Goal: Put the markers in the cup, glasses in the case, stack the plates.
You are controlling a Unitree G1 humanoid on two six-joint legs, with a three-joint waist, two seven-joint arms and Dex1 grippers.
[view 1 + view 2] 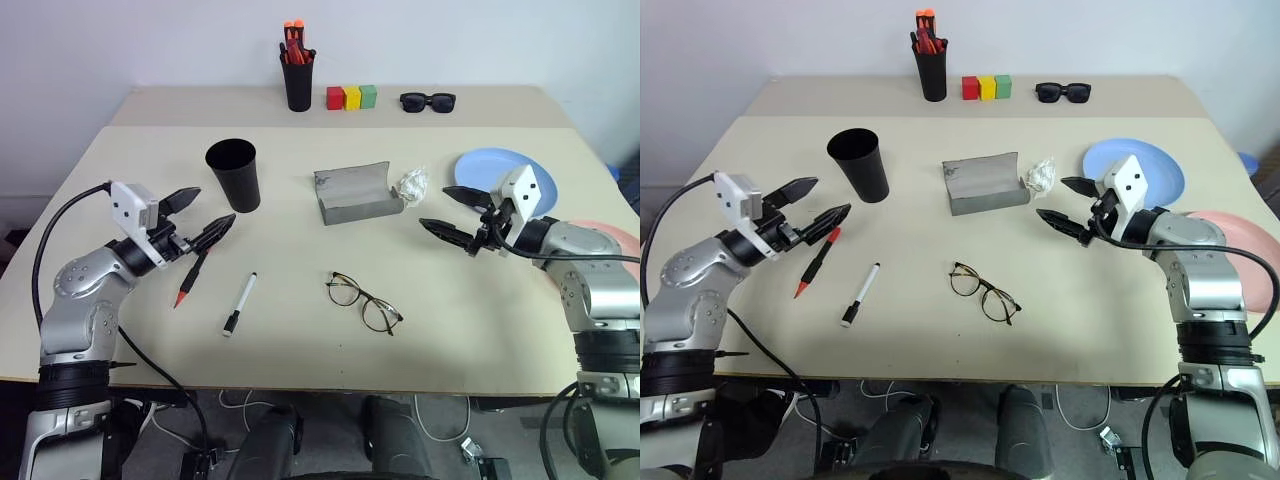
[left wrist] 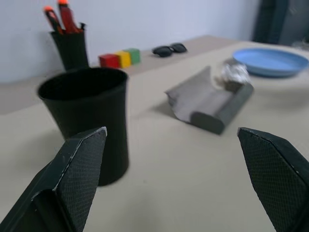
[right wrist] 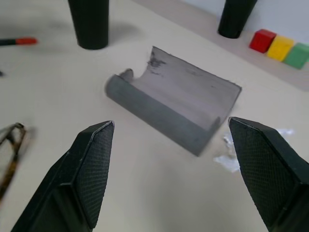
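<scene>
Both the left gripper (image 1: 203, 213) and right gripper (image 1: 446, 211) are held wide open, empty, above a beige table (image 1: 300, 330). Open room is left mid-table around the glasses (image 1: 363, 302). The red marker (image 1: 190, 279) and white marker (image 1: 239, 303) lie near the cup (image 1: 233, 174); the opened case (image 1: 354, 192) sits centrally. The blue plate (image 1: 1160, 165) and pink plate (image 1: 1250, 245), seemingly overhanging, lie at the right edge.

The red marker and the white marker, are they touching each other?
Apart. The left eye view shows bare table between the red marker and the white marker.
</scene>
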